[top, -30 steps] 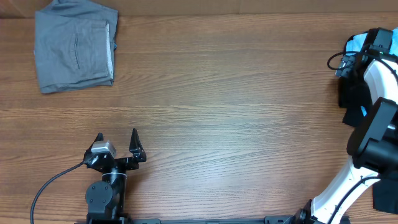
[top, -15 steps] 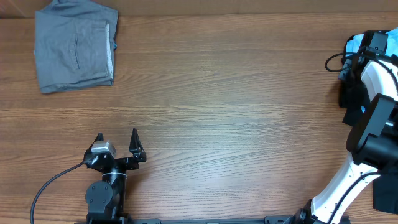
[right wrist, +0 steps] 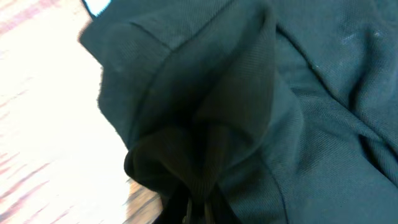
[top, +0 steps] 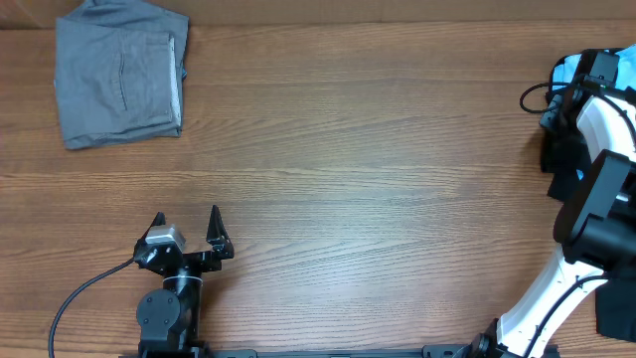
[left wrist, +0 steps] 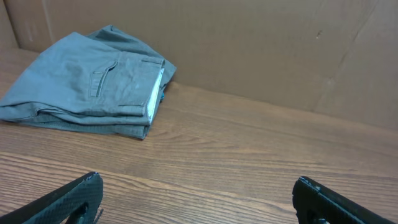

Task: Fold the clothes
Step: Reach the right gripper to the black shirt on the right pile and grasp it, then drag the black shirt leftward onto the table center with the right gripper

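Observation:
The clothes lie in two places. A folded grey garment rests at the table's far left corner and shows ahead in the left wrist view. At the right edge, a black garment lies under my right arm, with a bit of light blue fabric beside it. My right gripper is shut on a bunched fold of the black garment. My left gripper stands open and empty near the front left, its fingers wide apart over bare wood.
A brown cardboard wall runs along the far side of the wooden table. My left arm's cable trails at the front left. Another dark piece sits at the front right corner.
My right gripper has shut on the black garment, and its wrist has shifted slightly. The left arm and the grey garment have not moved.

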